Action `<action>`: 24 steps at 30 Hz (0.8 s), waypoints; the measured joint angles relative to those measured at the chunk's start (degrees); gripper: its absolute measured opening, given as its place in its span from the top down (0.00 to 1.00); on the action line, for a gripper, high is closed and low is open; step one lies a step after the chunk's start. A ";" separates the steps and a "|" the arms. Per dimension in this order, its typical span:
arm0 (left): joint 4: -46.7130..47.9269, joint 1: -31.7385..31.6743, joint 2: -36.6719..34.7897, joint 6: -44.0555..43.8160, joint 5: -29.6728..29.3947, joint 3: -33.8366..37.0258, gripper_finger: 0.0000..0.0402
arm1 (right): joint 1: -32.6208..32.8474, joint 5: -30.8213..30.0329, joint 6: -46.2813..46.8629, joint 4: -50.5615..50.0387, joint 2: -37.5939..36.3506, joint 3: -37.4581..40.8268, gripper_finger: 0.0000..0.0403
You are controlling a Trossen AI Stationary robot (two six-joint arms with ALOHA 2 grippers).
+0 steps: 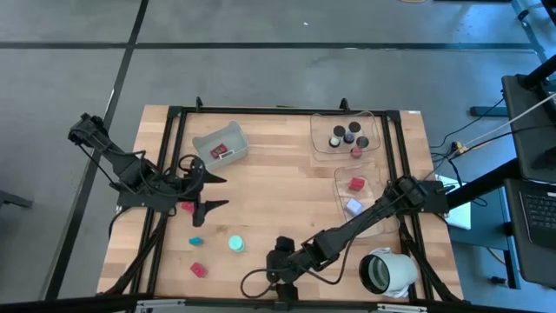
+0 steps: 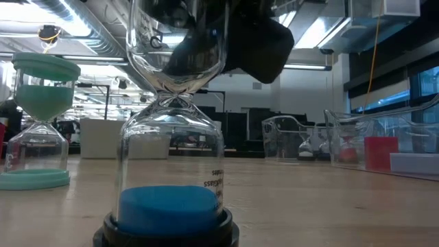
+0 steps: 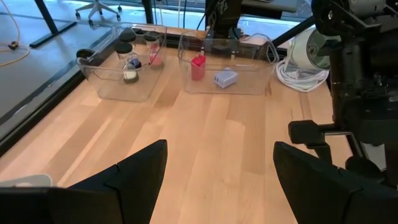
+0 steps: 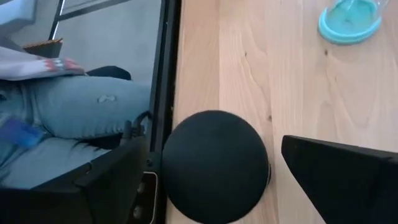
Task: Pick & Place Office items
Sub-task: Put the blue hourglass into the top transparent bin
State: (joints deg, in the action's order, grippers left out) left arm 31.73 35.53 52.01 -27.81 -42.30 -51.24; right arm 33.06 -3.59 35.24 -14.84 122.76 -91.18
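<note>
An hourglass with black caps and blue sand (image 2: 171, 199) stands upright on its base near the table's near edge. My right gripper (image 1: 282, 261) hangs open over it. Its fingers stand on either side of the round black top cap (image 4: 214, 165), and a narrow gap shows on each side. My left gripper (image 1: 214, 192) waits open at the left with nothing between its fingers (image 3: 137, 177). A red block (image 1: 187, 207) lies beside it. A teal bit (image 1: 195, 241), a teal hourglass (image 1: 236, 244) and another red block (image 1: 198, 269) rest on the wood at the near left.
A grey tray (image 1: 220, 143) at the far left holds a red piece. One clear tray (image 1: 323, 148) holds black caps. A second clear tray (image 1: 340, 187) holds a red block and a lavender cube (image 3: 225, 79). A white hollow cylinder (image 1: 387, 271) lies at the near right. A person's legs (image 4: 74, 106) show beyond the near edge.
</note>
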 joint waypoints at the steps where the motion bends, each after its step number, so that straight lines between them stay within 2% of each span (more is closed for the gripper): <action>1: -0.12 0.00 0.12 -0.12 -0.04 0.00 0.28 | 0.04 -0.01 0.14 -0.04 0.00 0.00 0.07; 8: -0.20 0.00 1.86 -2.87 -0.04 0.00 0.28 | 0.59 -0.40 1.31 -0.14 -0.01 0.00 0.13; 20: -0.44 0.00 4.31 -3.06 -0.02 0.00 0.28 | 0.38 -0.51 1.60 -0.52 -0.15 -0.02 0.48; 24: -1.10 0.00 4.31 -2.99 -0.61 0.00 0.28 | 0.20 -0.48 1.37 -0.54 -0.15 -0.02 0.49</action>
State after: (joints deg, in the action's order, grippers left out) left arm 30.62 35.53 56.31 -30.80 -42.92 -51.24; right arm 33.26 -4.08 36.61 -15.38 122.61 -91.20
